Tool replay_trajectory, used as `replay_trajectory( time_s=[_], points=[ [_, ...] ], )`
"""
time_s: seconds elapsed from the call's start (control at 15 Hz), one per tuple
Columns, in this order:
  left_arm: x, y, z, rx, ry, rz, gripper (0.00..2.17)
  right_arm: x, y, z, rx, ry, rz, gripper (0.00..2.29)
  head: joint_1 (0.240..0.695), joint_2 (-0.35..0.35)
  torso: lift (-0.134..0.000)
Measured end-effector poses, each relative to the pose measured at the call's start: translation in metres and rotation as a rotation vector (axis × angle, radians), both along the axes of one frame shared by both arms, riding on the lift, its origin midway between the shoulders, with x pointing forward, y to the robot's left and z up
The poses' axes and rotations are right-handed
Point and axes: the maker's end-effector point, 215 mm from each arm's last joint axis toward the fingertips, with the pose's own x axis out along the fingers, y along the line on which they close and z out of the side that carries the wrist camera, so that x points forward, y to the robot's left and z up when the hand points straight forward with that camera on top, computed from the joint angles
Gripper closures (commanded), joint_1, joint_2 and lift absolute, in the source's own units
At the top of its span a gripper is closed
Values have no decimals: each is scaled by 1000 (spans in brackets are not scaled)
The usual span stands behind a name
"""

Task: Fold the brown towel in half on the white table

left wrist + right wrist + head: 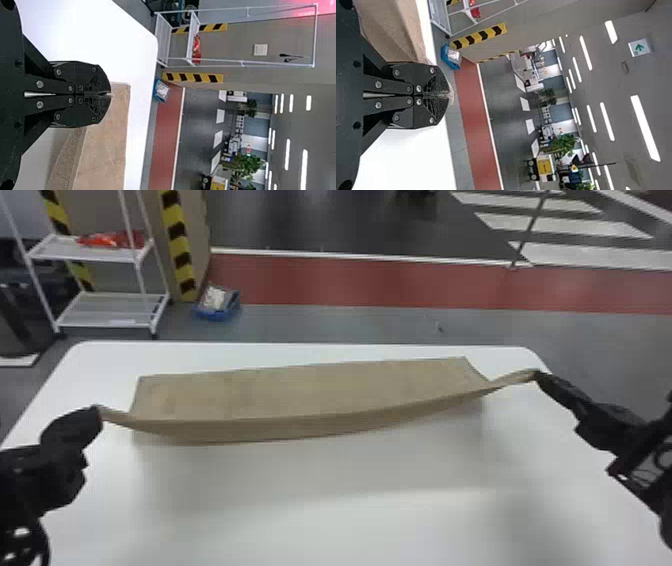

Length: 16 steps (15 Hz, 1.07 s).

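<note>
My left gripper (98, 412) is at the left of the white table (320, 520), shut on one corner of the brown towel (310, 390). At the right side my right gripper (536, 375) is shut on the other near corner. Between them the near edge hangs raised in a shallow sag, while the far part lies toward the table's back. In the left wrist view the left gripper (110, 94) pinches the towel (107, 146); in the right wrist view the right gripper (449, 95) has a bit of towel (395, 31) at its tips.
Beyond the table's back edge stand a white shelf rack (100, 310) at the left and a blue bin (218, 304) on the floor. A striped post (177, 245) rises beside the rack. Bare tabletop stretches in front of the towel.
</note>
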Motion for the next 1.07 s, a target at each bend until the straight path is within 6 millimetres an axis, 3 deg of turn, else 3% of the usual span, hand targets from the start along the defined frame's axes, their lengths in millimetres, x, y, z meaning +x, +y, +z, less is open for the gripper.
replay_trajectory(
  time_s=[0.27,0.47,0.6,0.8,0.93,1.07],
  points=[
    [-45,10,-37,31,141,39,2034,-66,-17,-19,7,40,27,1207,695,-184,-123],
    [-69,17,-55,46,211,65,2034,-111,-25,-15,56,51,30,1207,695,-201,-123],
    [-90,18,-63,65,280,80,2034,-129,-20,-11,80,63,38,1207,695,-208,-123],
    [-100,17,-53,84,300,85,2034,-131,-20,-14,87,86,22,1207,695,-214,-123],
    [-84,16,-40,86,258,83,2030,-116,-11,-22,77,107,28,1207,695,-198,-123],
    [-55,16,-37,90,228,86,2034,-92,1,-35,54,142,37,1207,695,-177,-123]
  ],
)
